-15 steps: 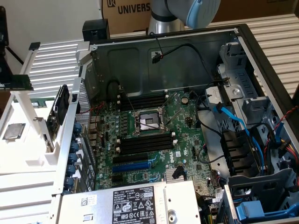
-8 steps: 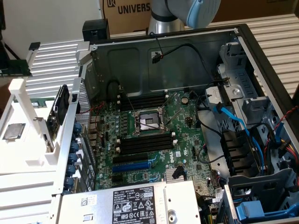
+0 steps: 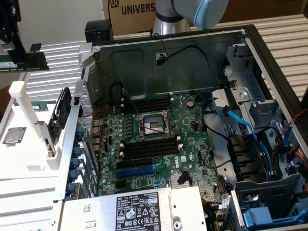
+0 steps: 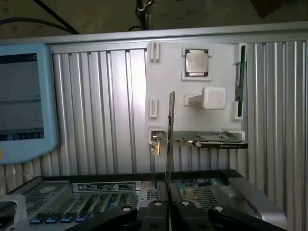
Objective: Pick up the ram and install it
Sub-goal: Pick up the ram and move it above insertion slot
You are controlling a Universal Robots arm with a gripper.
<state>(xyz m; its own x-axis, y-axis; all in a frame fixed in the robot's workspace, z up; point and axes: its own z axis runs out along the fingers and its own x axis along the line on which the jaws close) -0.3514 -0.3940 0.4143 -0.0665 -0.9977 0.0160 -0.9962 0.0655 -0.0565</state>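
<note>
My gripper (image 4: 169, 211) is shut on the ram (image 4: 170, 144), a long thin stick seen edge-on that stands straight up from between the two black fingers (image 4: 154, 214). It hangs in the air beside the open computer case (image 4: 96, 192), with the white parts tray (image 4: 163, 72) beyond it. In the exterior view the long black memory slots (image 3: 149, 147) lie on the green motherboard (image 3: 187, 130) on either side of the processor socket (image 3: 151, 126). Part of the arm (image 3: 192, 12) shows above the case's back wall.
A second green stick (image 4: 239, 72) stands in a holder on the tray, near a processor chip (image 4: 196, 61) and a graphics card (image 4: 207, 139). A pale blue pendant (image 4: 21, 101) lies beside the tray. Cables (image 3: 240, 125), drive cages (image 3: 269, 192) and a power supply (image 3: 139, 209) crowd the case.
</note>
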